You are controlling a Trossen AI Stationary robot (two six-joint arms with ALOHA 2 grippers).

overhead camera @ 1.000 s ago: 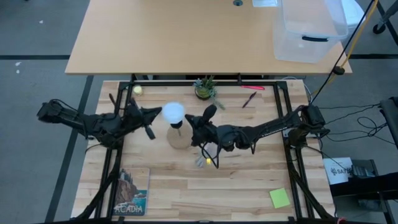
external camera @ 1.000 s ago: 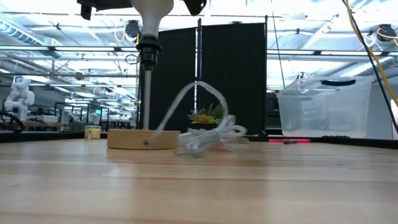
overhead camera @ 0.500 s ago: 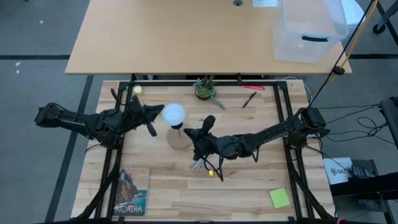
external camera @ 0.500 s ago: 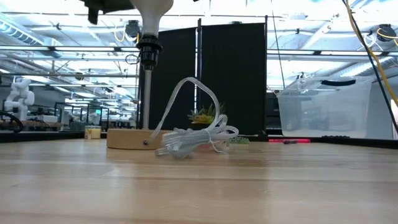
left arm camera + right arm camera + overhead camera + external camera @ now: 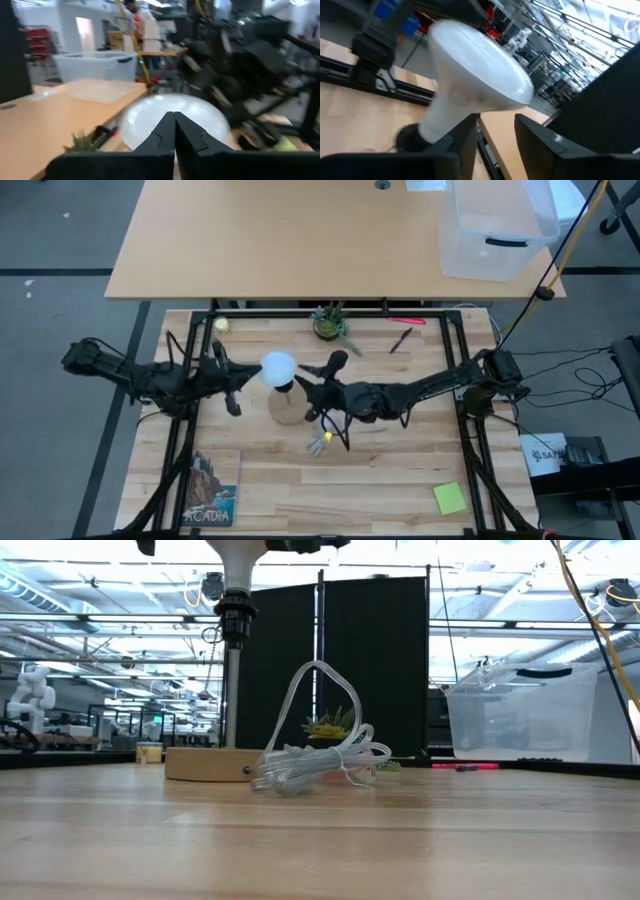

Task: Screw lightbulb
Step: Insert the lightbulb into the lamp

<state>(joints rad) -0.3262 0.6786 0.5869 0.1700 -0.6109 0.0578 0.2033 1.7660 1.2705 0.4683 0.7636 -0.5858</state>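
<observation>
The white lightbulb (image 5: pixel 278 367) stands upright in the black socket (image 5: pixel 233 615) atop the thin post of the round wooden stand (image 5: pixel 290 406), mid-table. My left gripper (image 5: pixel 250 374) is shut and level at the bulb's left side, its tips in front of the globe (image 5: pixel 150 117). My right gripper (image 5: pixel 495 131) is level at the bulb's right side, open. The bulb's cone (image 5: pixel 445 120) lies beside its one finger, not in the gap. A coiled clear cord (image 5: pixel 320 765) lies on the table by the stand's base. My left gripper points its shut fingertips (image 5: pixel 174 120) level at the side of the bulb's globe, from the table's left. I cannot tell whether they touch it. My right gripper has one finger (image 5: pixel 462 137) in front of the bulb's cone, coming level from the table's right. I cannot tell whether it touches.
A small potted plant (image 5: pixel 329 322), a red pen (image 5: pixel 402 335) and a small pale-yellow tub (image 5: pixel 220 325) lie near the far edge. A book (image 5: pixel 212 490) lies near left, a green note (image 5: pixel 450 498) near right. A clear bin (image 5: pixel 495 230) stands on the farther table.
My right gripper has dipped toward the near edge and come back beside the bulb, its wrist rolling. The coiled cord has slid about on the table near the stand. The bulb has stayed upright in the socket.
</observation>
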